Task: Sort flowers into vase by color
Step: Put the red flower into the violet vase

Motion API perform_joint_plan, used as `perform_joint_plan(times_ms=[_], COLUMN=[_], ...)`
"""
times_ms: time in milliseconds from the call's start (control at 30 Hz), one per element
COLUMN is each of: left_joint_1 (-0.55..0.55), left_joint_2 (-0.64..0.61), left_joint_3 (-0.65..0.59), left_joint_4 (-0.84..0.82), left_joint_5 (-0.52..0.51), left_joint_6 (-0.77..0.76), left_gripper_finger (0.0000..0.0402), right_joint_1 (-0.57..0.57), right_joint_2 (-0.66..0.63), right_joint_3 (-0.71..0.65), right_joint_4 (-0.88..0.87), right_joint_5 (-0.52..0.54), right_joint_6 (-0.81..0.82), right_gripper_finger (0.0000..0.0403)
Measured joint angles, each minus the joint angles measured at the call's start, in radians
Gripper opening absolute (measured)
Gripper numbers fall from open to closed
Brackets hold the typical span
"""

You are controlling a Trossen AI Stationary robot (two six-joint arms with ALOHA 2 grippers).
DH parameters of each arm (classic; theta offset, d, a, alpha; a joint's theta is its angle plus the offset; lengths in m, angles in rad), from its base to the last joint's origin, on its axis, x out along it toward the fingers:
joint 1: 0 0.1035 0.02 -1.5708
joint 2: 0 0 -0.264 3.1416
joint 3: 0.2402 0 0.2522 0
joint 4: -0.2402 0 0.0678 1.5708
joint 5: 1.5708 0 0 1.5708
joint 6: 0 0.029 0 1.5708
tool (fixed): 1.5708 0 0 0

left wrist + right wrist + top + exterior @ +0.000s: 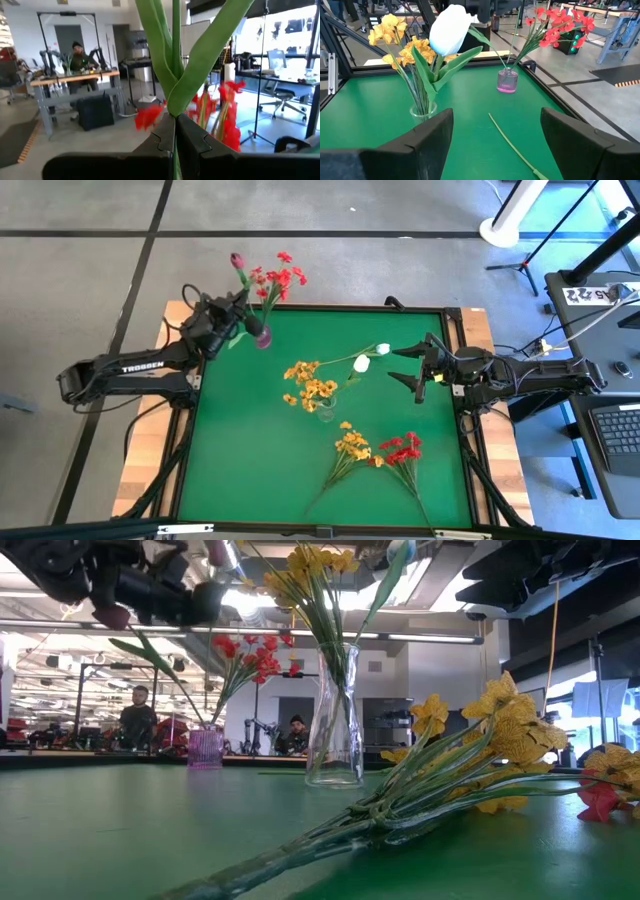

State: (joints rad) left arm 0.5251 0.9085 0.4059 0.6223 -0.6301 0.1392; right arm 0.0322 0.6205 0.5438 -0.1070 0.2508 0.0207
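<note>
My left gripper (244,316) (175,142) stands over the far left corner, shut on a dark pink bud flower (237,260). Beside it, the small pink vase (263,337) (507,81) holds red clusters (280,278). The clear vase (325,412) (334,720) at the table's middle holds yellow-orange clusters (310,380) and a white bloom (361,363) (449,29). A second white bloom (383,348) lies on the cloth, with its stem (515,147) ahead of my right gripper (416,370) (497,127). That gripper is open and hovers right of the clear vase. My left gripper pinches the bud flower's green stem (174,107) between its two fingers, just below where the long leaves (210,50) branch off. The flower is lifted, with the bud above the fingers. In the low view the lower stem (185,700) slants down to the pink vase's mouth.
A loose yellow-orange cluster (352,445) (500,735) and a loose red cluster (403,448) lie near the table's near right part, stems pointing to the near edge. A raised black rim (330,308) frames the green cloth. People sit at benches beyond the far edge.
</note>
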Motion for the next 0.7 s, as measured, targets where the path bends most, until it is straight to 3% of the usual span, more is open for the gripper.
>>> perform_joint_plan(times_ms=[700], left_joint_1=[0.0], left_joint_2=[0.001], left_joint_3=[-0.057], left_joint_4=[0.084], left_joint_5=[0.054], left_joint_6=[-0.025], left_gripper_finger=[0.0], right_joint_1=[0.0], right_joint_2=[0.0], right_joint_3=[0.0], right_joint_4=[0.004], right_joint_5=[0.009], right_joint_6=[0.0], right_gripper_finger=[0.0298])
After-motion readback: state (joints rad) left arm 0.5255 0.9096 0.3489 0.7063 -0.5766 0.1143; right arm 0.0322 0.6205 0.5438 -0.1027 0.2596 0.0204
